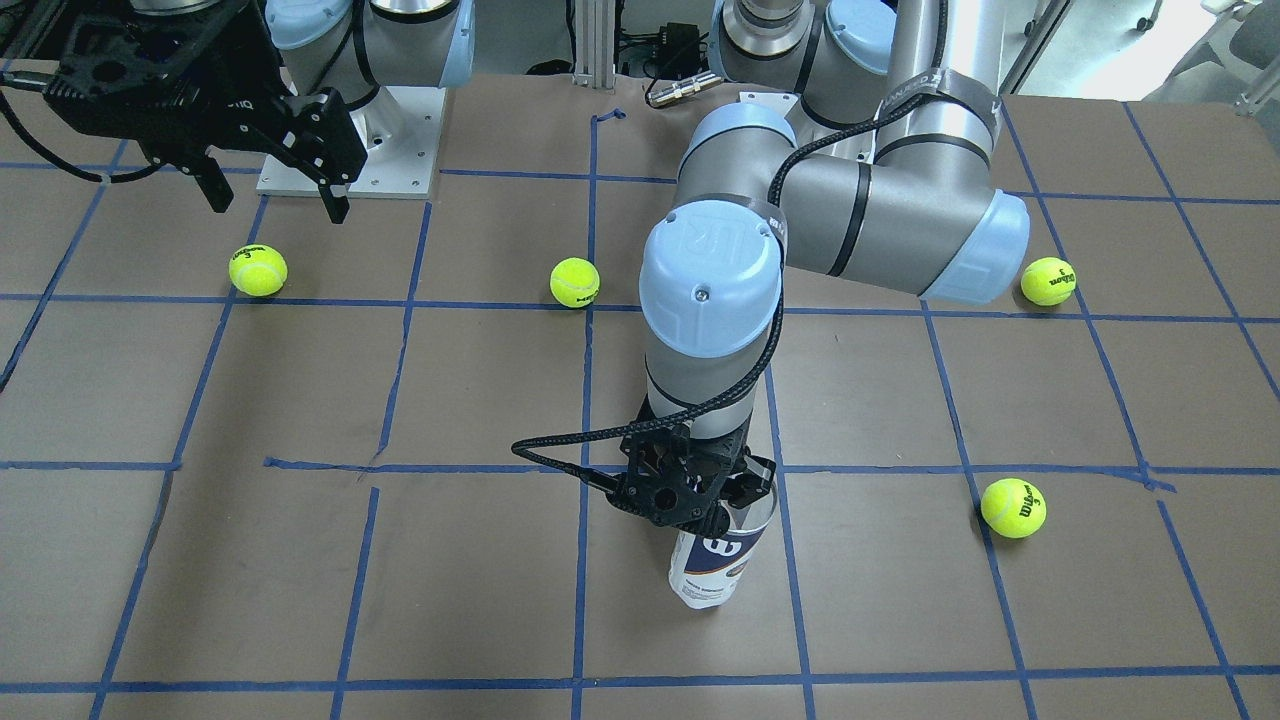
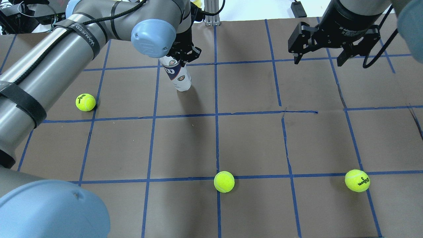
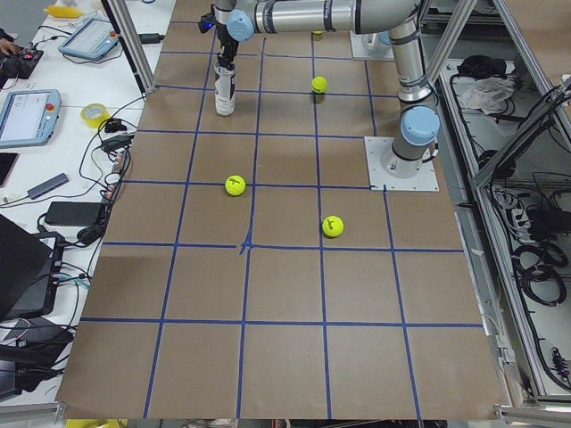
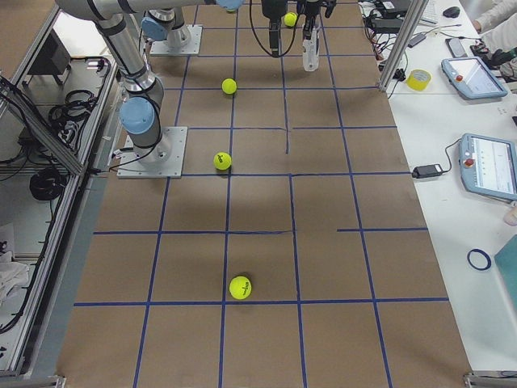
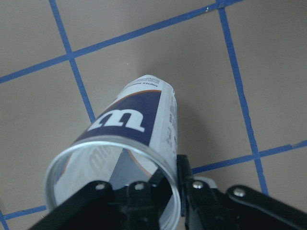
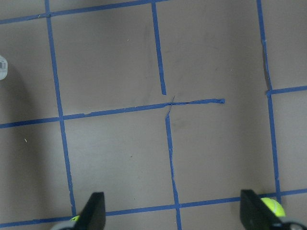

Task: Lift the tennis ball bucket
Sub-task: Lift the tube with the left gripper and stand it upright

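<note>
Overhead exterior, left tool point(image 2: 180, 57) pinching tennis ball bucket point(image 2: 180, 77) at rim, right tool point(image 2: 318, 61) spread

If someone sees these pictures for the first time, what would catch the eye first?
First, the left gripper pinches the silver rim of the upright tennis ball bucket, one finger inside the can and one outside. Then come four yellow-green tennis balls scattered over the blue-taped brown table. The right gripper hangs open above the table, near the robot's base.
</note>
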Tool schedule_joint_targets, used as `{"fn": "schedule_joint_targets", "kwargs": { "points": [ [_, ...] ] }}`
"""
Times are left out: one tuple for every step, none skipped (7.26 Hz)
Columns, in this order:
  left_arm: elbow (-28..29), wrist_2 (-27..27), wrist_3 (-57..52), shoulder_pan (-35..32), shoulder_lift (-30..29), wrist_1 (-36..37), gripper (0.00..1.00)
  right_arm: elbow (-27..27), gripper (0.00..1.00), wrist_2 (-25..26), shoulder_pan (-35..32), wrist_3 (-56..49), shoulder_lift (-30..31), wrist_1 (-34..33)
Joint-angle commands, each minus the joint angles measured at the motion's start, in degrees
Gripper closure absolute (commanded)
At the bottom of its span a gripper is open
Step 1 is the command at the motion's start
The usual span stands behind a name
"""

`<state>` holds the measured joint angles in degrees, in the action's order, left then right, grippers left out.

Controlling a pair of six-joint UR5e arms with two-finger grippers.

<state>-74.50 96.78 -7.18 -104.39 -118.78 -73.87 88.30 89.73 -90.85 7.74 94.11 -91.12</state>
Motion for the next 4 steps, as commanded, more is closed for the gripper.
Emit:
{"fn": "schedule_joint_targets", "kwargs": {
  "points": [
    [-0.03, 0.16, -2.39, -0.2, -0.4, 1.61, 0.01, 0.21, 0.0, 0.01, 0.06, 0.6, 0.02, -0.03],
    [-0.03, -0.1, -2.22, -0.2, -0.05, 2.76, 0.0, 0.12, 0.0, 0.09, 0.06, 0.35, 0.02, -0.29],
    [-0.12, -0.11, -2.22, -0.2, 0.39, 2.59, 0.0, 0.12, 0.0, 0.09, 0.06, 0.34, 0.02, 0.06],
    [-0.12, -0.11, -2.31, -0.29, 1.26, 2.59, 0.0, 0.12, 0.0, 0.01, 0.06, 0.26, 0.11, 0.24]
  ]
}}
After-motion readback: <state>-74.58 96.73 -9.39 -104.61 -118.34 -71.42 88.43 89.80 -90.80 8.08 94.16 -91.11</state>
